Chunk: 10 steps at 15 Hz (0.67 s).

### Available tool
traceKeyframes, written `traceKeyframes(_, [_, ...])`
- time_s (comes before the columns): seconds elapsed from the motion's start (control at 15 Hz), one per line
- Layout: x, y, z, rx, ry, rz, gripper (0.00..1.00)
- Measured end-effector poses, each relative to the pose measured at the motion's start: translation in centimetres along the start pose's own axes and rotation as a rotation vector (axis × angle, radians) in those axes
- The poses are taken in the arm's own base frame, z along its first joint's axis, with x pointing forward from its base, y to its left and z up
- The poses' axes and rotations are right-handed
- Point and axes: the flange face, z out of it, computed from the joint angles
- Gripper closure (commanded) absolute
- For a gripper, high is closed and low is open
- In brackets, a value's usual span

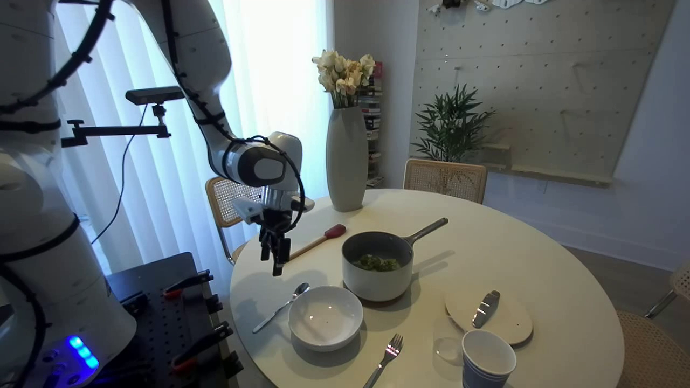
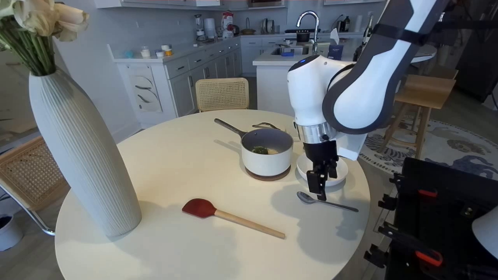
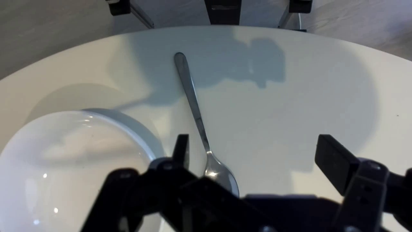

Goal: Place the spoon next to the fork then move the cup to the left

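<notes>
spoon (image 3: 200,125) sits on the surface (image 3: 289,106), just beside bowl (image 3: 74,154); fork (image 1: 382,364) opp side of bowl. my jaws hang above, wide apart, nothing in 'em. risk: bowl's so close i might clip its rim dropping straight; spoon's off-ctr, so closing cd skid or twist it.

In an exterior view, daylight glares white through vertical blinds (image 1: 272,70) behind the jaws. In the dimmer wrist view, blue-grey shadows cross the tabletop (image 3: 273,119) beyond the slightly blurred jaws; highlights dot the white bowl (image 3: 67,161) beside them and the spoon head (image 3: 220,174) between.
</notes>
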Motion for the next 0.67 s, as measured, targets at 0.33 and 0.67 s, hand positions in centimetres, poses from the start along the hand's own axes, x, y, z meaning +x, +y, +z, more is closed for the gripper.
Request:
traceKeyframes(0.33, [0.6, 1.0, 1.9, -0.028, -0.012, -0.022, 0.0])
traceKeyframes(0.67, [1.4, 0.0, 3.7, -0.041, 0.017, -0.069, 0.0])
